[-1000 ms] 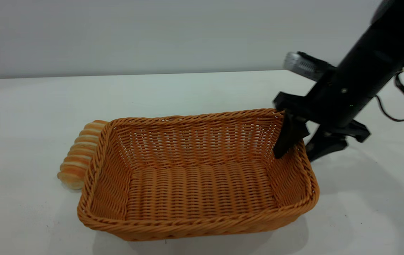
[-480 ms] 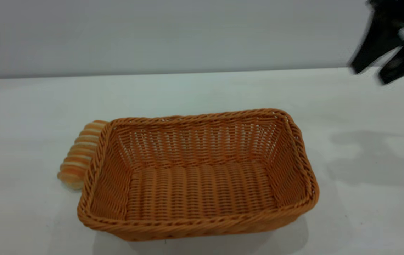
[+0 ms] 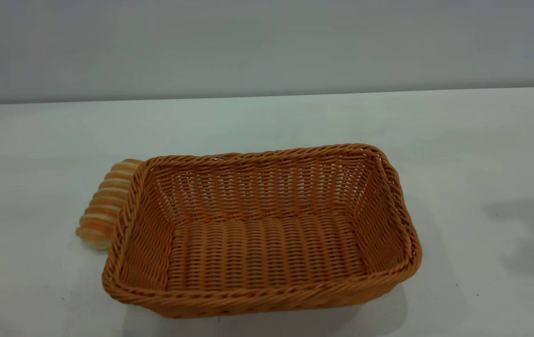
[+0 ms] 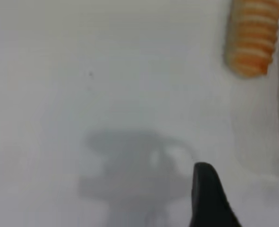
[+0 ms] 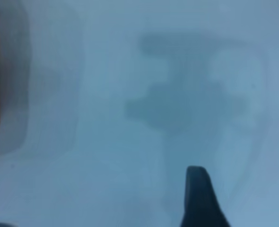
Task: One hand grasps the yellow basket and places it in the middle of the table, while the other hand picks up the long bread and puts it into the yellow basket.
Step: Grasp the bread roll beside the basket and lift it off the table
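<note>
"White tabletop (image 3: 267, 117) and a plain grey wall behind it, that was all. Starting at the left, the long bread (image 3: 105, 206) lay on the table, touching the left end of the yellow basket (image 3: 267, 234), outside it."

"And the basket itself?"

"It sat upright near the middle of the table, nothing in it. I'd judge that half of the job done, and the bread half not yet begun."

"Where were the arms?"

"Neither showed from where I stood; only a shadow lay on the table at the far right. The left wrist camera looked down on bare table with the end of the bread (image 4: 252, 38) near one corner and one black fingertip (image 4: 208, 198) of the left gripper in view. Its opening I couldn't tell."

"The right one?"

"Same story: a single fingertip (image 5: 201, 198) of the right gripper over bare table, a sliver of basket at the edge, nothing held. How wide it stood, I couldn't tell."
</note>
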Tool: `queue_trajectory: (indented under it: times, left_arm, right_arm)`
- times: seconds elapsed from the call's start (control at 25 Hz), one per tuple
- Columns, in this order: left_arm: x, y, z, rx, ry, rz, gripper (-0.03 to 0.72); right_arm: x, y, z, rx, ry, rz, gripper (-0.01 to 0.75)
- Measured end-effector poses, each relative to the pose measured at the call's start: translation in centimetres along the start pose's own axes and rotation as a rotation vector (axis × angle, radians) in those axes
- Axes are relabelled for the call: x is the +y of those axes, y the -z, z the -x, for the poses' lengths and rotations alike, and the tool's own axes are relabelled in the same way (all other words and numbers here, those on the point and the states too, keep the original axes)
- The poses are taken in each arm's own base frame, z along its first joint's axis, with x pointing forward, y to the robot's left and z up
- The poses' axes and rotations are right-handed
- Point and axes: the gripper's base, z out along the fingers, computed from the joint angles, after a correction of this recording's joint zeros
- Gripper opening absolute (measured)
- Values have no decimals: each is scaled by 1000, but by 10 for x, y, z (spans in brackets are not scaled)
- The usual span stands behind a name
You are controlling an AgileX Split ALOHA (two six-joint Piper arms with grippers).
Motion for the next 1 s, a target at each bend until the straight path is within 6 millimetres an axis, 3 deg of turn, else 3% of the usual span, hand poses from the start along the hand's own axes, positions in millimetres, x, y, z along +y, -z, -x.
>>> queue_trajectory:
  times: [0.2,0.48,0.72,1.0]
  left_arm:
    - [-10,-62,23,74,-8,-10,445]
    - [-20,-145,43,126,-21,-22,444]
    - [-31,-192,80,123,-53,-29,420]
    - [-69,-235,104,127,-252,-70,384]
  right_arm:
    - [0,18,-6,-34,-5,-4,498]
    - [0,19,-7,-31,-5,-4,498]
    - [0,19,-7,-32,-5,-4,498]
    - [1,19,-7,-32,-6,-2,498]
